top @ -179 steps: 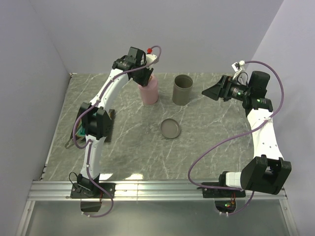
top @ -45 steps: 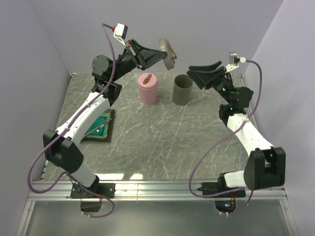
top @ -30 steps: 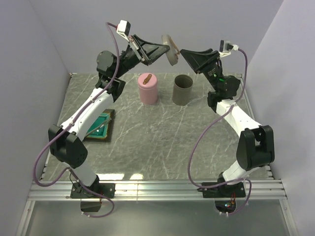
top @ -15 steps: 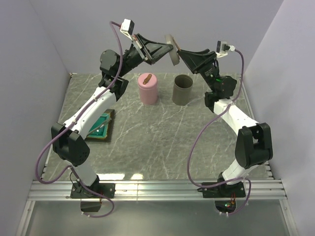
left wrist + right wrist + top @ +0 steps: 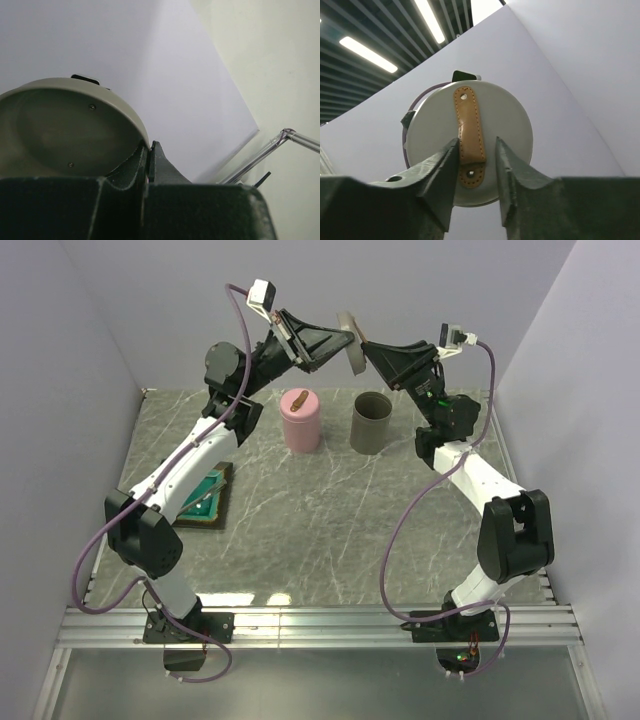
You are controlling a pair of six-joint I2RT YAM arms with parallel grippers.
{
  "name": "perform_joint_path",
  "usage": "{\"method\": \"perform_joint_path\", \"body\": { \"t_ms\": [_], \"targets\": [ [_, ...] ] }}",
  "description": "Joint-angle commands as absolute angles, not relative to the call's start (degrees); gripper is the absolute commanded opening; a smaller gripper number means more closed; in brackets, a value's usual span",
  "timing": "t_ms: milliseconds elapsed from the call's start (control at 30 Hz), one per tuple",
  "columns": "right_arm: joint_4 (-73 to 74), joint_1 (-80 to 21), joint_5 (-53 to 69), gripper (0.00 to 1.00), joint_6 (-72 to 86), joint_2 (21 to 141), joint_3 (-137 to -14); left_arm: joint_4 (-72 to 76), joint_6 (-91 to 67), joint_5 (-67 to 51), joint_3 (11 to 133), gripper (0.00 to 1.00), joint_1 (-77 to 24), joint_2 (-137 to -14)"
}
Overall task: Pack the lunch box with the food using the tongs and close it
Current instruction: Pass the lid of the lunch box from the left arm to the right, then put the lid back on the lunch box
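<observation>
High above the back of the table, my left gripper is shut on the rim of a round grey-green lid. The left wrist view shows the lid's hollow underside. My right gripper faces the lid's top. Its jaws straddle the tan leather strap; one finger touches the strap's edge and a small gap remains at the other. A pink container carries a brown leather strap. Beside it stands a grey-green container. A thin pale bar across the teal tray may be the tongs.
The teal tray sits at the table's left, partly under my left arm's forearm. Both arms arch upward and meet over the two containers near the back wall. The side walls stand close on the left and right.
My right gripper moved left up to the lid and its jaws narrowed around the strap. My left gripper shut on the lid's rim and lifted it high off the table.
</observation>
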State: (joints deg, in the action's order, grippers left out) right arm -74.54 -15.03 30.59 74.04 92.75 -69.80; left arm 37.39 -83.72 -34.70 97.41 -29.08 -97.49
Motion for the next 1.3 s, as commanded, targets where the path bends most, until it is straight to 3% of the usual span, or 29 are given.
{"method": "perform_joint_path", "body": {
  "t_ms": [0,100,133,233,400,533,700,733,833,1000,1100,1267],
  "targets": [
    [-83.1,-16.2,30.5,0.39,73.9,92.6,-71.1,41.5,-84.6,-35.3,99.1,0.00,-30.7,-96.9],
    [-83.1,-16.3,30.7,0.22,73.8,92.3,-70.7,41.5,-84.4,-35.6,98.6,0.00,-30.8,-96.7],
    [-83.1,-16.2,30.8,0.11,73.8,92.0,-70.6,41.5,-84.3,-35.5,98.3,0.00,-30.8,-96.6],
    [-83.1,-16.0,30.9,0.00,74.1,91.4,-70.2,41.6,-84.1,-35.2,97.0,0.00,-30.8,-96.3],
    [-81.7,-14.7,32.2,0.00,73.0,89.9,-69.4,40.6,-81.9,-34.7,95.8,0.07,-29.4,-95.7],
    [-78.9,-12.7,33.5,0.00,71.5,88.8,-69.2,40.4,-80.0,-34.7,94.1,0.46,-27.4,-94.7],
    [-68.2,-10.3,38.3,0.00,64.5,86.8,-70.3,37.8,-75.9,-35.2,89.8,0.73,-23.6,-91.6],
    [-63.0,-9.8,39.2,0.00,62.6,86.5,-70.7,37.2,-75.2,-35.4,89.0,0.82,-22.2,-91.0],
    [-48.0,-9.3,42.4,0.00,52.9,85.3,-73.4,35.4,-72.4,-36.0,84.9,0.96,-18.7,-87.7],
    [-19.0,-9.4,40.5,0.00,26.1,85.1,-82.7,25.0,-59.7,-40.9,85.0,1.00,-14.5,-85.3],
    [0.1,-9.4,35.3,0.00,13.0,88.3,-92.2,9.3,-44.2,-41.8,89.1,0.99,-14.4,-83.6],
    [23.0,-9.3,25.7,0.00,2.1,95.7,-106.3,0.2,-28.1,-39.1,87.3,0.99,-14.2,-77.9]
  ]
}}
